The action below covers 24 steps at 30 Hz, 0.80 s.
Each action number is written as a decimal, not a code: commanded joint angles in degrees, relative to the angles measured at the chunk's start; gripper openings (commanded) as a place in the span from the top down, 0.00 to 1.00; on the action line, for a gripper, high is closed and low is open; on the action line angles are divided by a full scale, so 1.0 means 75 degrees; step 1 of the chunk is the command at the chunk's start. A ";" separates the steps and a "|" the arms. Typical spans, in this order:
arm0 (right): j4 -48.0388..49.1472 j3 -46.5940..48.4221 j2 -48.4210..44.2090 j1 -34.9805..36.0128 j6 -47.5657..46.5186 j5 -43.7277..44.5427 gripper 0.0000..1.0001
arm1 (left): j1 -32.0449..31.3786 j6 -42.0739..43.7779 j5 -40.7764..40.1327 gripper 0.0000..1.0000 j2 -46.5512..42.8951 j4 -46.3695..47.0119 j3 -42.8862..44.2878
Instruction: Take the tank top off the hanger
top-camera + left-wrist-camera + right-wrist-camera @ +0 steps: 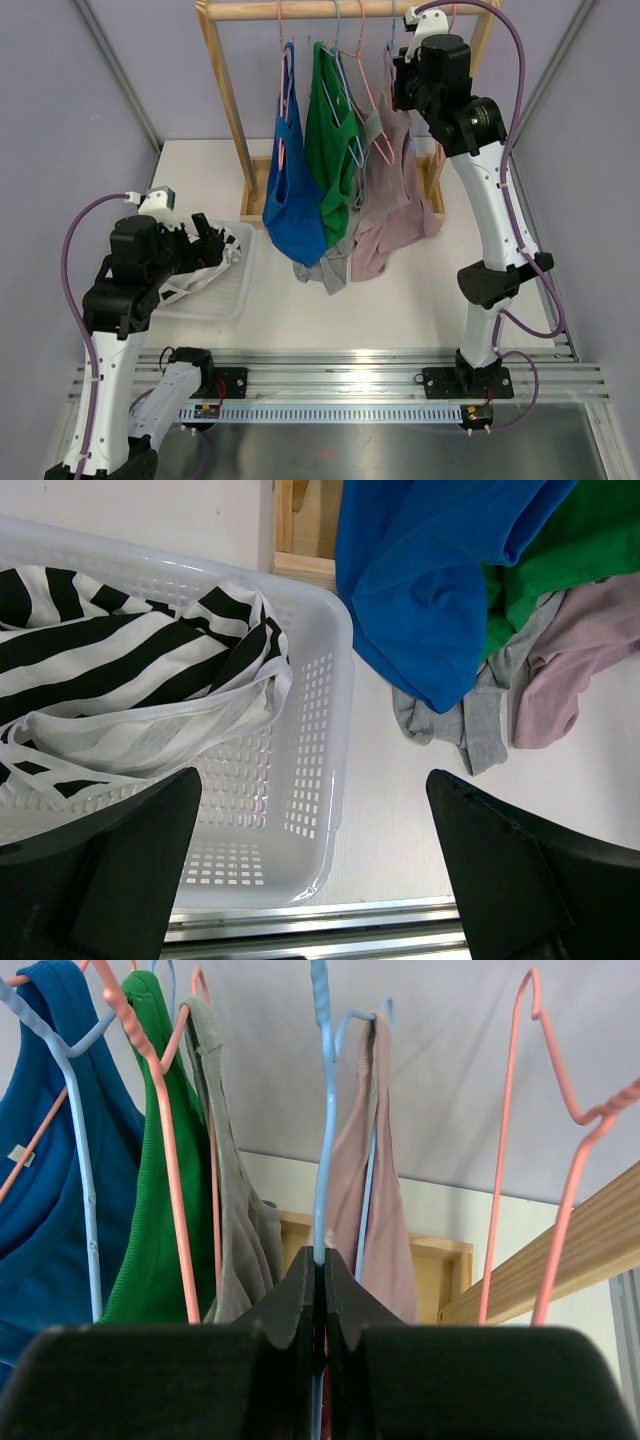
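**Clamped on a blue hanger at the rack**

Up at the wooden rack (225, 110) with the right claw (322, 1260), shut tight on the wire of a blue hanger (322, 1140), fingers pressed together with only the wire between. Hanging just behind that wire, from a blue hook: the mauve top (385, 1220), on its hanger and on the rail. Cannot tell from the wrist view whether wire and hook belong to one hanger.

Leftward along the rail, in order: grey top (235, 1230), green top (150, 1190), blue top (45, 1190), with pink hangers (165, 1160) among them. Seen from above, all four hanging side by side, hems of the grey and mauve ones down on the white table (400, 310).

Down at the near left, hovering with the left claw (310, 870) spread wide and gripping nothing, above the right end of a white basket (320, 740). Inside the basket, bunched up: a striped top (110, 660), black and white, clear of both fingers. Beside the basket, close to the foot of the rack, the hem of the blue top
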 commanded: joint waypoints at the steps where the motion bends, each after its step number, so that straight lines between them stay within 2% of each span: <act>1: 0.0549 0.0293 0.0064 -0.0057 -0.0134 -0.0228 0.95 | -0.0059 0.0128 0.0170 0.01 0.0040 0.0285 0.0012; 3: 0.0561 0.0247 0.0041 -0.0092 -0.0099 -0.0346 0.95 | -0.0105 0.0139 0.0170 0.01 0.0075 0.0273 0.0047; 5: 0.0596 0.0223 0.0041 -0.0115 -0.0087 -0.0334 1.00 | -0.0117 0.0139 0.0159 0.01 0.0087 0.0273 0.0047; 16: 0.1498 0.0269 -0.0603 -0.0139 -0.0040 -0.0334 1.00 | -0.0176 0.0128 0.0451 0.01 0.0052 0.0355 0.0106; 24: 0.1650 0.0037 -0.1153 -0.0139 0.0007 -0.0521 1.00 | -0.0234 0.0081 0.0943 0.01 -0.0066 0.0519 -0.0034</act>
